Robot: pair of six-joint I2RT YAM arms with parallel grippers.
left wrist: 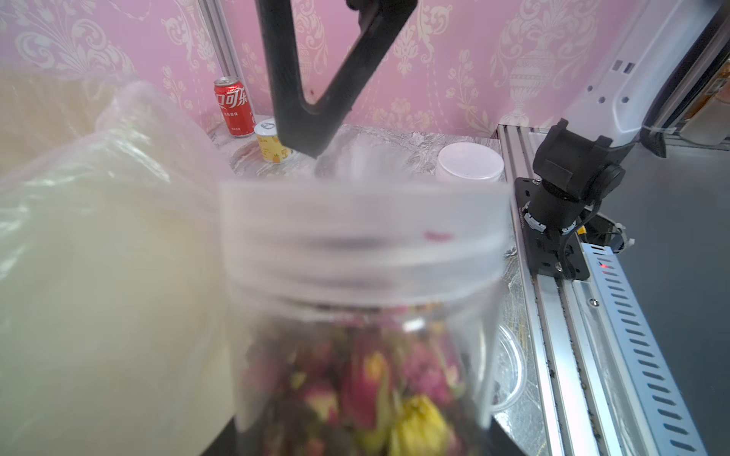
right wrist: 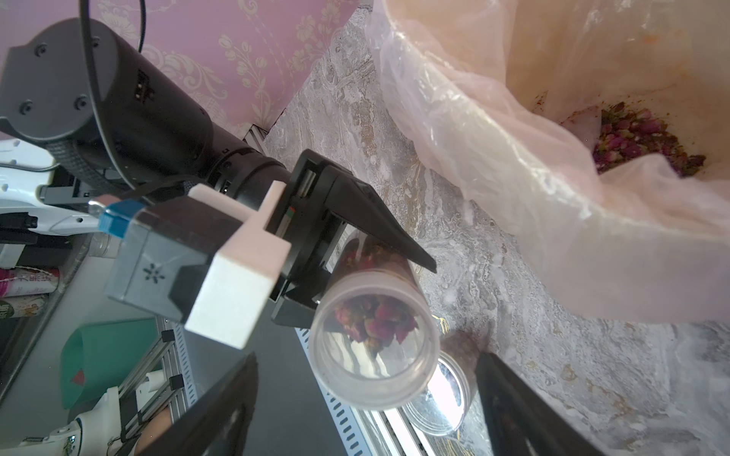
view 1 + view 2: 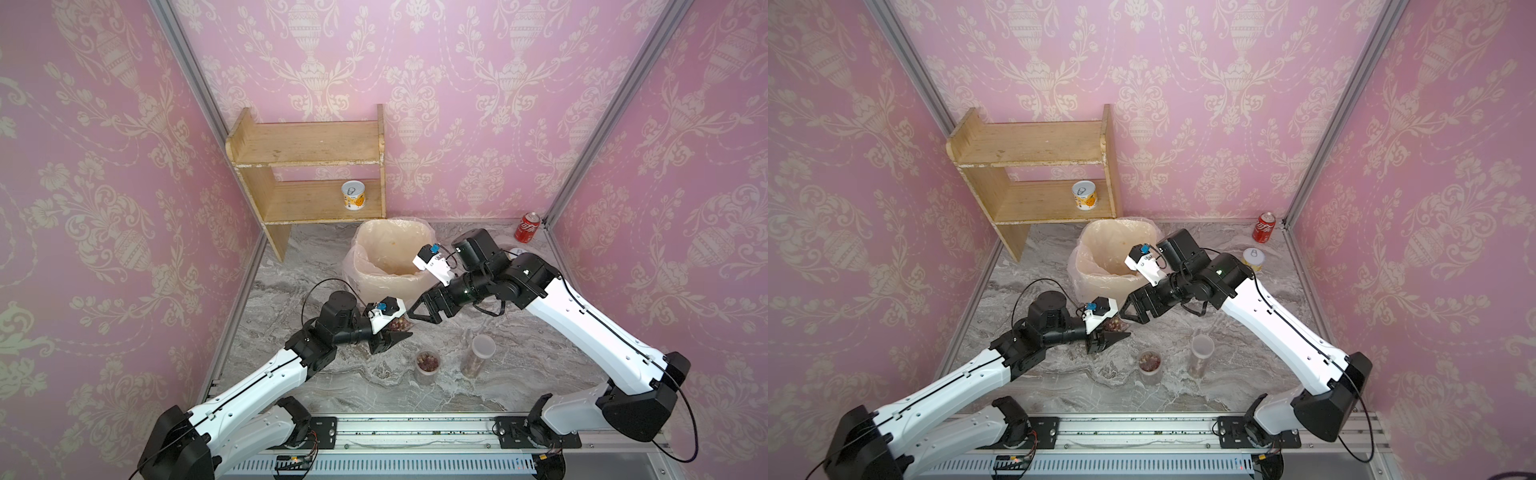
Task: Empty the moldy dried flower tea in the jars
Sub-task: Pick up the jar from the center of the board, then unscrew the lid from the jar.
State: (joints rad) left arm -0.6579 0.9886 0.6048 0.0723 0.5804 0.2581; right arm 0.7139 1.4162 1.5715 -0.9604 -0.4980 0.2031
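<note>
Left wrist view sets the held jar close against the lens: short and clear, its whitish screw lid on, with pink and yellow dried flower tea heaped inside. In a top view the left pincer is closed narrow round this jar's body, holding it about upright above the desk, just in front of the lined bin. The right pincer stands wide open at the lid end, a finger to either side, and seems to touch nothing. Further right a second short jar and the taller slim jar stand upright, tea in both. Some buds already lie in the bin.

The jar looks light, stiff and smooth, so likely slippery: a firm hold round mid-body suits it, and the lid is best taken square across its rim. The tea is loose and very light; it should pour freely, though crumbs may scatter or cling to the wall
</note>
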